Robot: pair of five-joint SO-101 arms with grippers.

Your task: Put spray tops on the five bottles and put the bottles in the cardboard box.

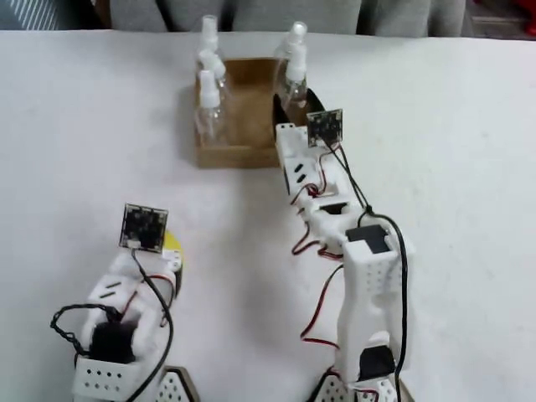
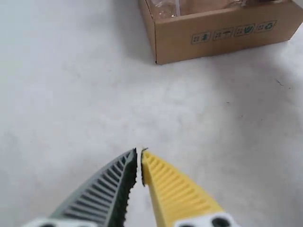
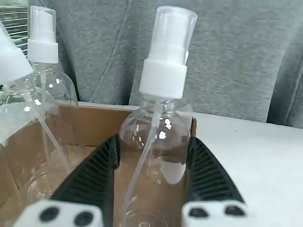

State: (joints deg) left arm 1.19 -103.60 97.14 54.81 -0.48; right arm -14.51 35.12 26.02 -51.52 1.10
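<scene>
We see the right gripper (image 3: 152, 139) at a spray-topped bottle (image 3: 158, 113) in the cardboard box's (image 3: 90, 124) corner, with two other bottles (image 3: 45, 80) alongside.

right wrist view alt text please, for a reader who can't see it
The right gripper appears closed on a clear bottle with a white spray top, upright in the cardboard box. Other capped bottles stand in the box beside it, with grey fabric behind.

Overhead and wrist cameras seemingly share the cardboard box (image 1: 239, 157).
</scene>
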